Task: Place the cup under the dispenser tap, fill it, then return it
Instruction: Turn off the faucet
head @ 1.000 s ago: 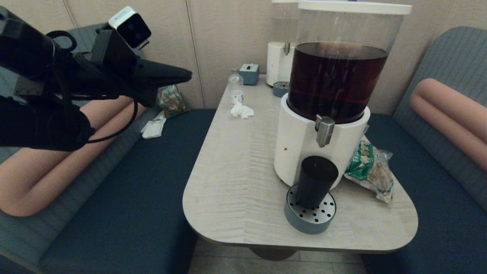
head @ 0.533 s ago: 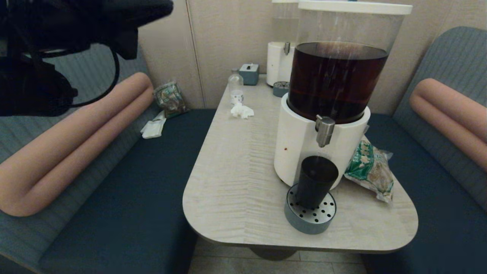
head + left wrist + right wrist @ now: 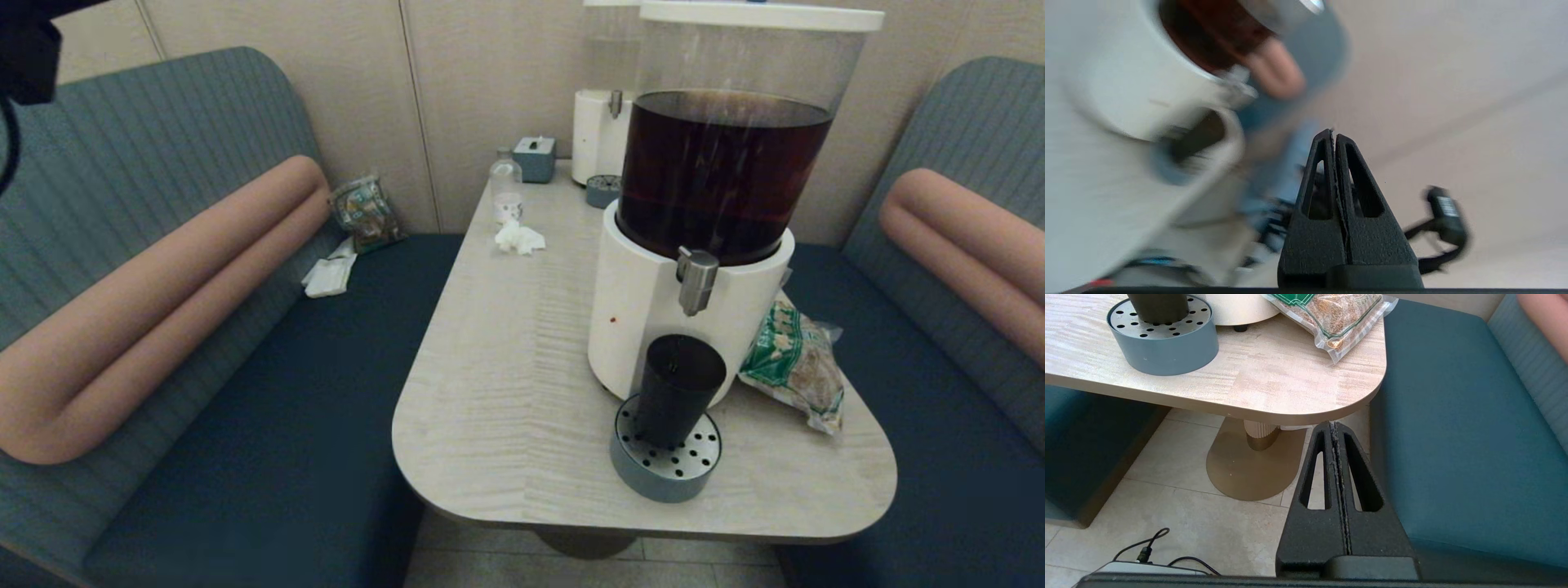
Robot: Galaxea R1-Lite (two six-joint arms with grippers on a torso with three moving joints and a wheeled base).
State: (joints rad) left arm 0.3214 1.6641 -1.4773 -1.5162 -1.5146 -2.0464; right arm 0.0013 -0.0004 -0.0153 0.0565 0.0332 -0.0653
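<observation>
Since a second ago the left arm (image 3: 24,49) has swung up and away to the far left, so that only a dark edge of it shows in the head view's upper left corner; nothing on the table (image 3: 506,392) has shifted. Largest on that table is the white-based dispenser (image 3: 653,310) with dark brown liquid in its clear tank, at the near right. On its front sits the dispenser tap (image 3: 696,280), pointing down. Directly below stands the cup (image 3: 678,390), upright on the round perforated drip tray (image 3: 663,469), its long axis vertical and its open rim under the spout.

The left gripper (image 3: 1334,136) has its fingers pressed together and carries nothing; it is high and well apart from the cup, which lies to its right and below. The right gripper (image 3: 1334,425), also closed and empty, hangs low off the table's near edge, with the cup up and to its left. By that, the right arm looks the nearer one for reaching the tap or cup.
</observation>
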